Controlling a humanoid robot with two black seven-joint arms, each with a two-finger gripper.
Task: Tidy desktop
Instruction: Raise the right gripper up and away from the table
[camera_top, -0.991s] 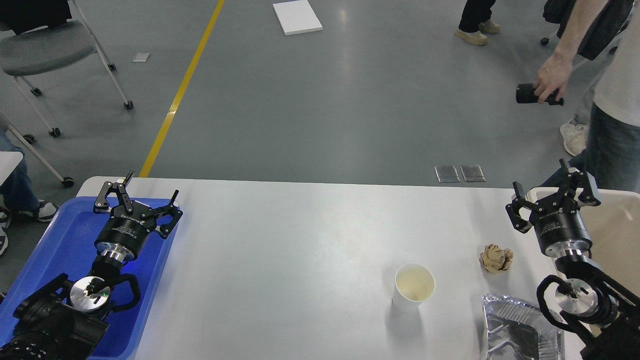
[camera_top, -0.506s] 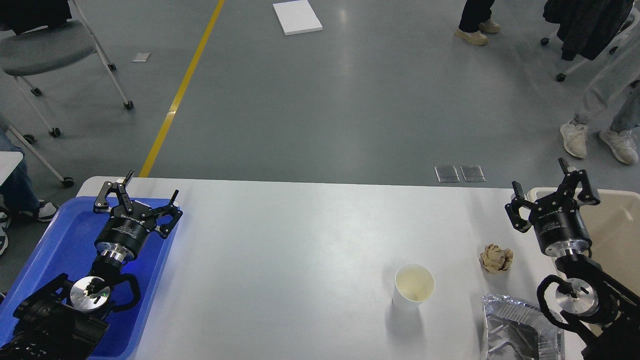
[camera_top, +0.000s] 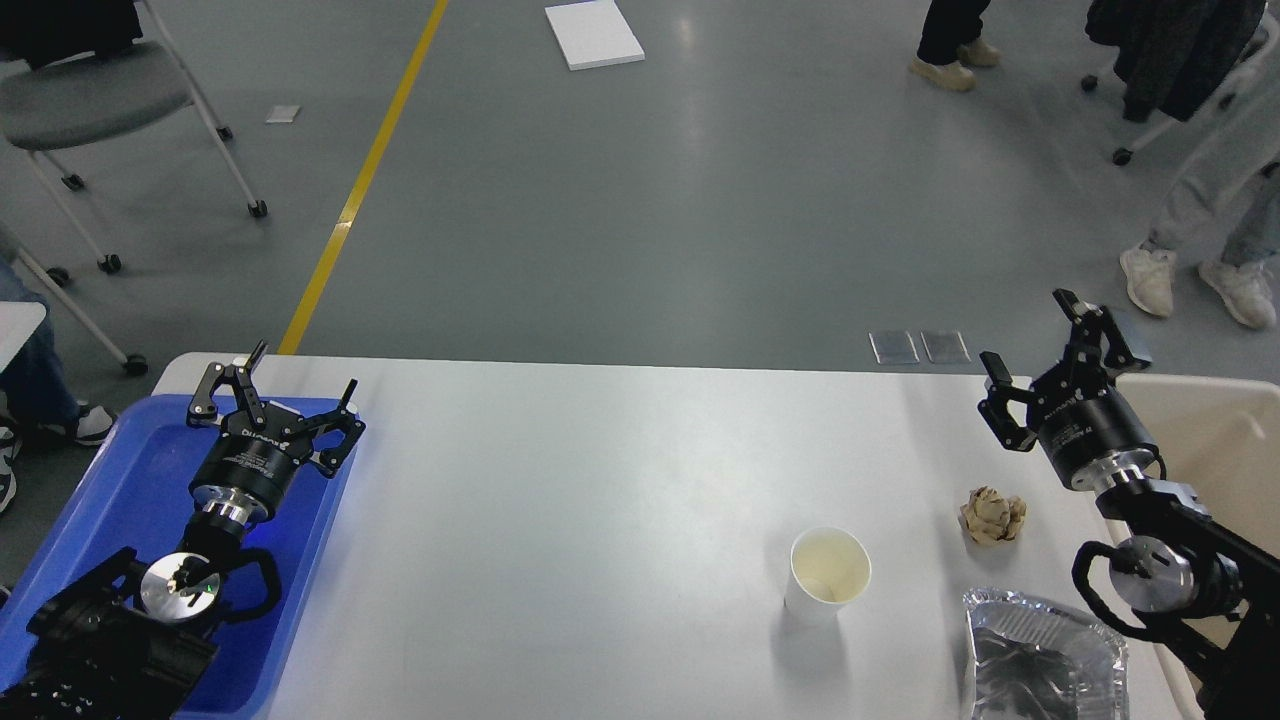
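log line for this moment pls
left tool open over blue tray | right tool open, empty | cup, paper wad, foil tray on desktop

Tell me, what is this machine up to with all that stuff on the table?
It is tidying the desktop, but holds nothing right now. Both claws are open: the left claw hangs over a blue tray, the right claw sits near a beige bin. A paper cup, a crumpled paper ball and a foil tray wait untouched.

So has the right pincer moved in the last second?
Yes. The right pincer has shifted left and toward the far edge of the desktop, away from the beige bin; it is open and empty.
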